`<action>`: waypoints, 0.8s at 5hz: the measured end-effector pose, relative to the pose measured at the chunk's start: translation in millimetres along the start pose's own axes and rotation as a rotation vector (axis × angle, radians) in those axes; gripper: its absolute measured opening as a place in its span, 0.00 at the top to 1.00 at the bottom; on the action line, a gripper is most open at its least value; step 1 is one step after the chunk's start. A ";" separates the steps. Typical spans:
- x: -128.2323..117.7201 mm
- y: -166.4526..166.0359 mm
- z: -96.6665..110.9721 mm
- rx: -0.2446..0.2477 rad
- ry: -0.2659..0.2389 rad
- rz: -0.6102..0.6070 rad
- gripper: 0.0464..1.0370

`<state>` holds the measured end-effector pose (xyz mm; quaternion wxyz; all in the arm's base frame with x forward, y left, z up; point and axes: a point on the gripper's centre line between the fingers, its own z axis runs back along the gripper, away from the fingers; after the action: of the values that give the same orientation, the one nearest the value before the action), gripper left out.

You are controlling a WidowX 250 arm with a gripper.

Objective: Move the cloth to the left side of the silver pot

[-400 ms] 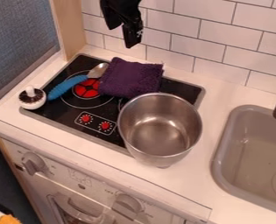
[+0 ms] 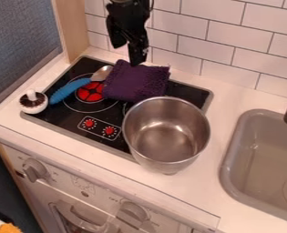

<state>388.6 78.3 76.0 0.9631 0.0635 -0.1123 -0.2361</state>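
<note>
The purple cloth (image 2: 135, 83) lies bunched on the stove (image 2: 103, 109), behind the silver pot (image 2: 166, 136) and slightly to its left. Beyond the pot, towards the wall, the gripper (image 2: 137, 59) hangs at the cloth's far edge; its opening and any hold cannot be told.
</note>
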 end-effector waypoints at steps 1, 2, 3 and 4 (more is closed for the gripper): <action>3.0 -5.0 -24.1 -0.040 0.009 -0.018 0.04; -2.7 -12.8 -47.6 -0.074 0.041 -0.016 0.04; -12.6 -20.7 -56.4 -0.083 0.048 -0.010 0.04; -24.2 -24.6 -56.5 -0.096 0.032 0.006 0.04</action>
<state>370.7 71.9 12.5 0.9674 0.0205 -0.0857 -0.2374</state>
